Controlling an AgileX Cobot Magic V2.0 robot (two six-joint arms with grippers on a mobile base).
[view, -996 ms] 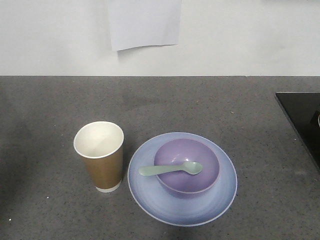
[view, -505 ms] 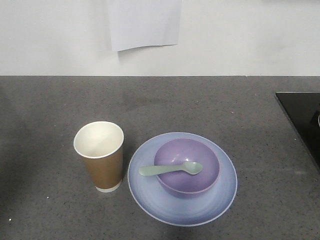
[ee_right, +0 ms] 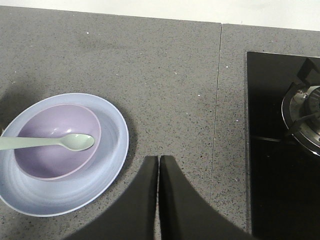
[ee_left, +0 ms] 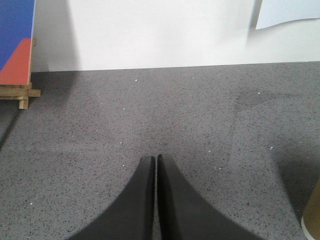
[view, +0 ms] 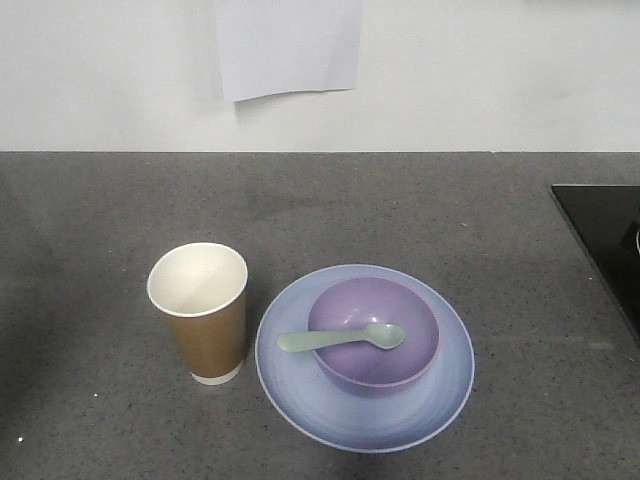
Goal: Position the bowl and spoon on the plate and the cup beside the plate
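The lavender bowl (view: 372,333) sits on the pale blue plate (view: 300,400), with the mint-green spoon (view: 340,338) lying across the bowl's rim and scoop inside. The brown paper cup (view: 200,312) stands upright just left of the plate. In the right wrist view the bowl (ee_right: 52,150), spoon (ee_right: 55,142) and plate (ee_right: 112,150) lie to the left of my right gripper (ee_right: 158,158), which is shut and empty over bare counter. My left gripper (ee_left: 155,157) is shut and empty over the counter, with the cup's edge (ee_left: 312,217) at the far right.
A black cooktop (view: 605,235) with a burner (ee_right: 305,117) lies at the right. A sheet of paper (view: 288,45) hangs on the white back wall. A blue and red board on a wooden stand (ee_left: 17,47) is at the far left.
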